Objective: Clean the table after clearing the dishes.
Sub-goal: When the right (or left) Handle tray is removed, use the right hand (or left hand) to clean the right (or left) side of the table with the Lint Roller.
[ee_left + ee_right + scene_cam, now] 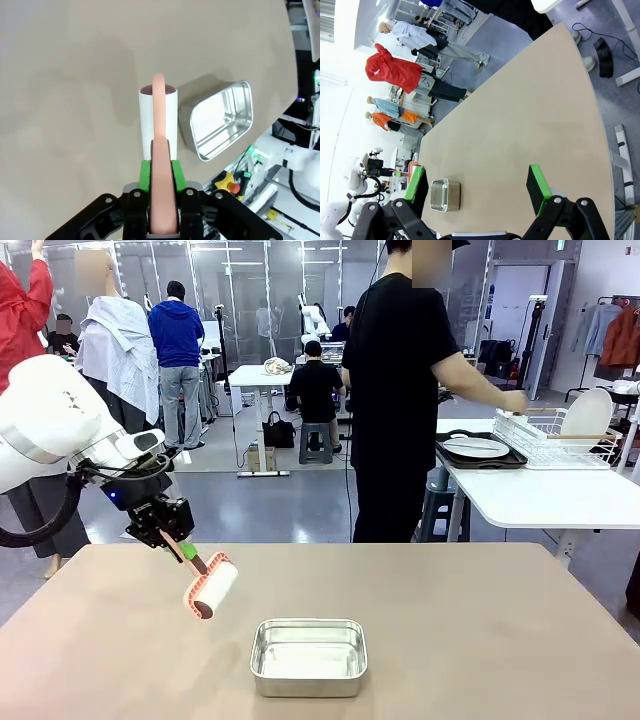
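My left gripper (172,536) is shut on the pink handle of a lint roller (211,585), whose white roll hangs tilted low over the left part of the tan table (480,620); I cannot tell whether the roll touches it. In the left wrist view the left gripper (161,172) clamps the handle between its green pads, with the roller (158,117) pointing away over the table (75,75). My right gripper (476,186) stands open high above the table (520,115), holding nothing. A white plate on a dark tray (476,447) lies on the far white table, and another plate (587,415) stands in the wire rack.
A small rectangular steel pan (308,656) sits empty near the table's front middle, just right of the roller; it also shows as the pan (220,120) and the pan (445,195). A person in black (395,390) stands beyond the far edge, reaching to the wire rack (545,440).
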`<state>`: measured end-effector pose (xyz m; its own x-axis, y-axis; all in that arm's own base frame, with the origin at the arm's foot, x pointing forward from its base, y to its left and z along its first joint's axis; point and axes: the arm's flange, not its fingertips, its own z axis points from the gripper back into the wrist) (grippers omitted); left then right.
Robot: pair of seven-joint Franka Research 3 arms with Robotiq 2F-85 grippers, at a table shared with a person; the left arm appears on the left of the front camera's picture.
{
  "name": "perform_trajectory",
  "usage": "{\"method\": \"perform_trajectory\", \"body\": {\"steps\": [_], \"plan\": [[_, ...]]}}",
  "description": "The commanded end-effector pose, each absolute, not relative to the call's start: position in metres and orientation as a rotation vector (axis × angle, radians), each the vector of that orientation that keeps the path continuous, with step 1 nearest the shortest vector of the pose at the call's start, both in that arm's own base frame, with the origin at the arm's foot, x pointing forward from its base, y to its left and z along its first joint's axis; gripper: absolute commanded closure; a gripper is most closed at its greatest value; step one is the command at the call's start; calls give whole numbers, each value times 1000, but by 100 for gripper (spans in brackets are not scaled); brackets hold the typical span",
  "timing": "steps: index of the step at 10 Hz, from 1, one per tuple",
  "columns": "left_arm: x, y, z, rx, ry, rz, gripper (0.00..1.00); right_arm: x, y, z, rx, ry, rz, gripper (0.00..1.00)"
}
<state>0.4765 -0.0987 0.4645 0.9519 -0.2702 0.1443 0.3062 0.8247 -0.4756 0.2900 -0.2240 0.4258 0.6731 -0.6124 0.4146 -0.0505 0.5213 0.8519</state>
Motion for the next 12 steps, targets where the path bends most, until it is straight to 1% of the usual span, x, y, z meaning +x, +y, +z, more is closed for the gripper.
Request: {"method": "perform_trajectory", "body": {"steps": [1, 2, 3, 4, 5, 7, 8, 9, 12], "plan": [[487, -94, 468, -559, -33, -327, 99, 290, -223, 426, 988, -790, -378, 0], [487, -94, 468, -559, -33, -327, 99, 290, -223, 426, 988, -790, -378, 0], [480, -97, 463, -524, -56, -306, 79, 290, -223, 426, 988, -790, -378, 0], [502, -92, 465, -489, -180, -98, 79, 290, -223, 426, 988, -790, -378, 0], [517, -85, 449, -535, -167, -19, 79, 290, -223, 426, 988, -790, -378, 0], [524, -78, 423, -588, -199, 72, 79, 290, -223, 426, 988, -790, -378, 0], [528, -78, 409, -638, -141, 63, 79, 290, -223, 426, 988, -790, -378, 0], [534, -77, 400, -661, -118, 67, 79, 290, -223, 426, 988, -790, -378, 0], [541, -69, 380, -672, -49, 42, 79, 290, -223, 426, 988, -790, -378, 0]]}}
